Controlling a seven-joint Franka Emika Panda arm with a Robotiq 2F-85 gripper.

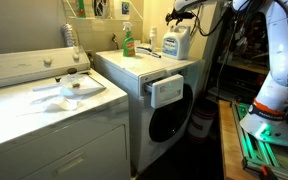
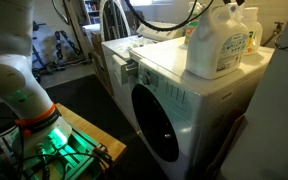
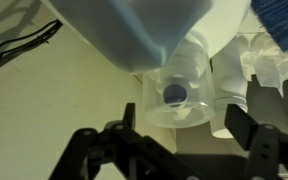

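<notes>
Hand (image 1: 177, 16) spread wide. In the wrist view both fingers (image 3: 256, 130) stand well apart, pinching nothing. Detergent jug (image 1: 176, 43), white with a blue label, stands upright on the washing machine directly below the hand. The jug's clear cap (image 3: 176, 95) sits between the fingers; contact with either cannot be made out. Green bottle (image 1: 128, 42) stands on the same machine, well off to one side of the hand. Dispenser drawer (image 1: 166, 91) juts out below the hand.

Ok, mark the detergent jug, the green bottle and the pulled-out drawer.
detergent jug (image 2: 224, 45): in an exterior view, on its front label.
green bottle (image 1: 128, 44): in an exterior view, on its body.
pulled-out drawer (image 1: 167, 93): in an exterior view, on its white front panel.
</notes>
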